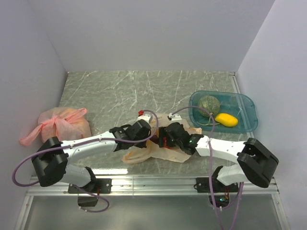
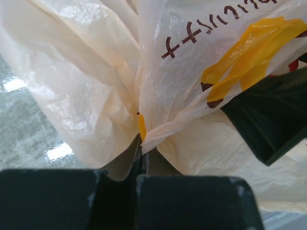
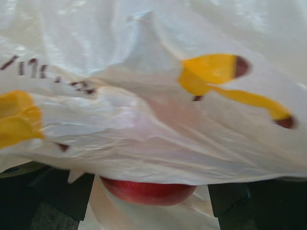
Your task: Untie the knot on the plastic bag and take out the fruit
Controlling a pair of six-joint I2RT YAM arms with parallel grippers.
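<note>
The thin, crinkly, pale beige plastic bag [image 1: 172, 153] with yellow printed marks lay slumped on the grey marbled table [image 1: 110, 96]. The left gripper [image 2: 140, 152] was pressed together on a gathered fold at the bag's left side. The right gripper [image 1: 169, 137], at the bag's right, stood spread, its jaws either side of a round red fruit [image 3: 146, 191] under the film. Right of the bag, a netted grey-green melon [image 1: 209, 103] and a yellow elongated fruit [image 1: 226, 120] sat in a translucent teal tub [image 1: 250, 108]. A knotted pink bag [image 1: 62, 125] lay well to its left.

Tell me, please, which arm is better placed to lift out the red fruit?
Right: the right gripper is open around the red fruit, while the left gripper is shut on the plastic bag.
</note>
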